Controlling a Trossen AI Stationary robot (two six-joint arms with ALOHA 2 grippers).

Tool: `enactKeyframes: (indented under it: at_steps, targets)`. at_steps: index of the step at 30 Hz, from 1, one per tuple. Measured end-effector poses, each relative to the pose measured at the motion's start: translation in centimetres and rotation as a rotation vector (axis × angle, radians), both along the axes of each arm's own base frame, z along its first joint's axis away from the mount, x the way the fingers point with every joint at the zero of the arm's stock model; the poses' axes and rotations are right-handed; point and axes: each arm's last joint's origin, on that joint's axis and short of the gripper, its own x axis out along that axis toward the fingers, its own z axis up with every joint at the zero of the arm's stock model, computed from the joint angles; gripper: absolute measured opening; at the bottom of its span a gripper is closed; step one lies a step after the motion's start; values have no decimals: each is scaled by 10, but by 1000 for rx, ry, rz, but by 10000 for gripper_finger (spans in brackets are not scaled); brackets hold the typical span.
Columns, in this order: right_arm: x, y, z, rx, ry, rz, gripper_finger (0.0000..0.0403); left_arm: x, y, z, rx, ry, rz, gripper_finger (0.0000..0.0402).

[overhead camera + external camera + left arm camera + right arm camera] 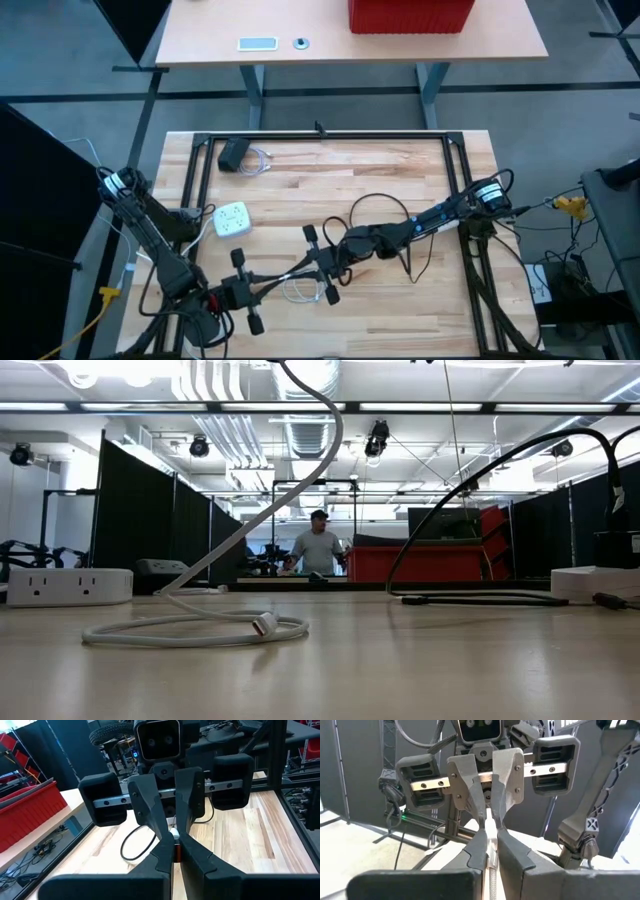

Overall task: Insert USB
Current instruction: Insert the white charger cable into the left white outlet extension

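- The pale butcher-block wooden table (pixel 330 180) carries everything. The action sits just below its middle, at about 6 o'clock from centre in the high view.
- The left gripper (pixel 173 851) reaches in from 8 o'clock, its fingers closed tight on the end of the line. An orange-red sliver shows between the tips, which I take for a plug tongue.
- The right gripper (pixel 490 837) comes in from 3 o'clock, nose to nose with the left, its tips almost meeting the left's. Its fingers are clamped on the line, which runs back between them.
- Judged from this pose, two grips so close together serve to steady or re-seat the end, so it can later be aimed squarely at a port.
- The white rectangular power strip (pixel 232 218) lies flat at about 10 o'clock from the meeting point, well apart. It is probably the target, though I cannot tell where its USB ports are.
- The white braided USB cable (pixel 490 875) is held above the table. The held stretch has its long axis along the line between the grippers, roughly 8 to 2 o'clock in the high view. The slack hangs down to a loose coil on the wood below the grippers.
- A small white connector with a red insert (pixel 265 625) lies flat on the coil. Its long axis is level with the table, and its tip points toward the low camera and a little left.
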Motion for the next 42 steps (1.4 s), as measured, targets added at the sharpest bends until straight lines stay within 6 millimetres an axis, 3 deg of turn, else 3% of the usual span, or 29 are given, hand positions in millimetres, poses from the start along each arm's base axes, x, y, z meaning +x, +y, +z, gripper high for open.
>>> enactKeyframes:
  at_steps: [5,14,19,23,28,35,42]
  targets:
    - [1,1,2,-5,14,1,14,0,0,0,-6,-2,0,15]
    - [-3,0,-1,5,37,-9,14,-8,-7,1,-31,-9,-34,109]
    - [-15,-4,-7,-7,125,-44,14,-15,0,8,-153,-12,-60,159]
    - [-33,-5,-18,-25,204,-94,14,-19,34,13,-299,49,36,183]
    - [-60,-9,-45,47,322,-111,14,-16,92,1,-486,283,290,187]
    - [-88,-2,-88,65,431,-213,14,12,168,-23,-709,702,591,155]
    - [-89,-2,-92,61,425,-255,14,13,254,-44,-769,979,965,109]
